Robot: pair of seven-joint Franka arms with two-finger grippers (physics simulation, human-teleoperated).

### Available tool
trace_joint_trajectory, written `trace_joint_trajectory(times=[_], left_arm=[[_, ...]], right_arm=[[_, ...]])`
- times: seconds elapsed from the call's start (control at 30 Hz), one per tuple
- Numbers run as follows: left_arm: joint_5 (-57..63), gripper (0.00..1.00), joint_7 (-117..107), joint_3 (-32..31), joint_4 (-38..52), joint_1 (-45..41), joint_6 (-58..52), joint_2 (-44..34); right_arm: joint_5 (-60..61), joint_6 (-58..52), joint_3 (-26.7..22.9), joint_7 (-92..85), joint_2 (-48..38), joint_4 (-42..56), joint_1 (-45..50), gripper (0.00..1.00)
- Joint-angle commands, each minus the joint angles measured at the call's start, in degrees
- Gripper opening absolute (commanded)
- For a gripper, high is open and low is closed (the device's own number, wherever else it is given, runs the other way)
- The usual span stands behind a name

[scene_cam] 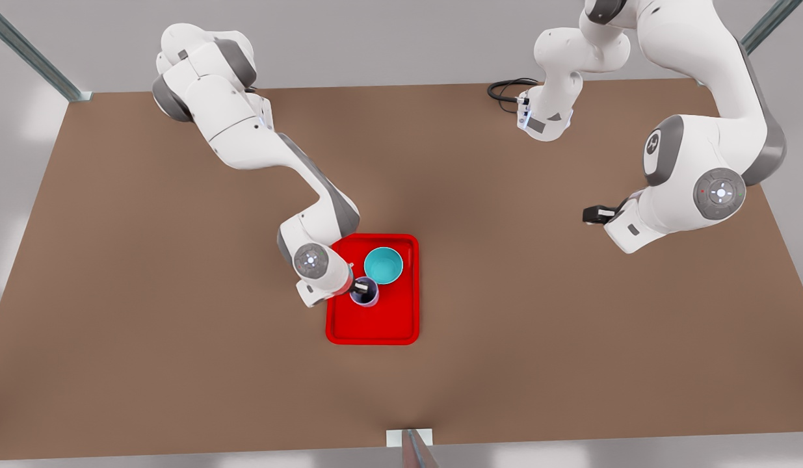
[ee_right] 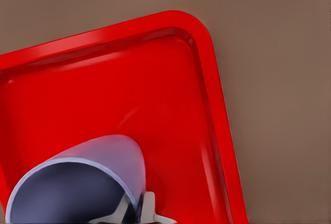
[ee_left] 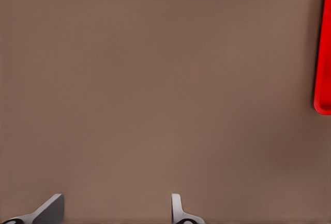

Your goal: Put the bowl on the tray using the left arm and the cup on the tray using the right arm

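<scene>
Bowl down on the tray, cup over it in the right gripper's pinch.

Start with the table (scene_cam: 180,364), then the red tray (scene_cam: 375,328) at its middle: your teal bowl (scene_cam: 383,265) already sits inside it, toward the far rim. Just beside the bowl, the lavender cup (scene_cam: 365,292) is over the tray floor, and the right gripper (scene_cam: 361,286) pinches its wall, one finger inside the rim, one outside. Your left gripper (ee_left: 116,208) waits with fingers spread above bare table, well clear. Watch the release, I'd say: whether the cup's base touches the tray is unclear, and letting go early could tip it against the bowl.
</scene>
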Motion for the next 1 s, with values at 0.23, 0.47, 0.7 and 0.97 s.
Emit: trace_joint_trajectory(times=[0.23,0.47,0.7,0.97], left_arm=[[0.01,1.0,0.0,0.0,0.0,-0.04,0.09,0.17],[0.01,1.0,0.0,0.0,0.09,-0.04,0.0,0.26],[1.24,1.0,-0.88,-0.53,2.2,-0.04,-0.62,1.67],[1.41,1.0,-0.97,-0.53,2.2,-0.04,-0.53,2.11]], right_arm=[[0.04,0.07,0.0,-0.64,-0.1,0.61,-0.07,1.0],[0.57,-24.36,-2.46,-30.86,-19.96,3.43,-16.32,1.0],[-0.13,-32.71,-2.64,-40.71,-28.33,-3.89,-28.81,1.0],[-1.19,-32.1,-2.55,-40.71,-24.54,2.02,-28.29,1.0]])
